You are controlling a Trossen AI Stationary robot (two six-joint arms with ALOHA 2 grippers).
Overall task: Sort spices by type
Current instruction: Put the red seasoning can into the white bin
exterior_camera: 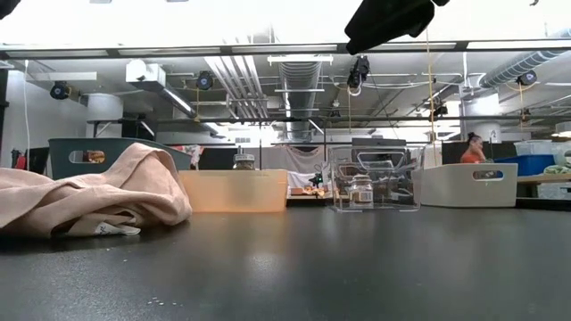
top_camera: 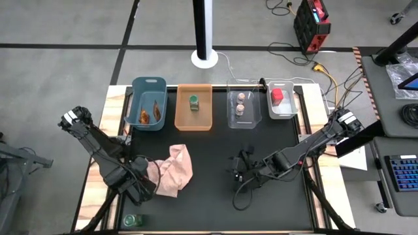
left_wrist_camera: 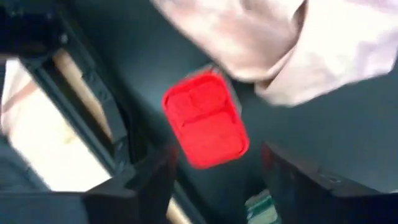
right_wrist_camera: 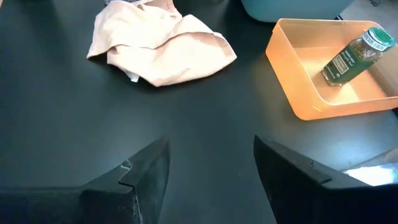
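**Red container loose between the left fingers**

Risk lay at the left gripper (left_wrist_camera: 214, 180): its jaws stood apart around the red boxy plastic container (left_wrist_camera: 205, 121) without gripping it, beside the crumpled pink cloth (top_camera: 175, 168), so the cloth's edge could snag a finger or the container could slip aside. The container showed a flat flip lid, bright and glossy, near the black table's (top_camera: 215, 150) left edge. The right gripper (right_wrist_camera: 211, 168) hovered mid-table, jaws apart, holding nothing. Another green-capped jar (top_camera: 132, 220) lay at the near edge, unsorted.
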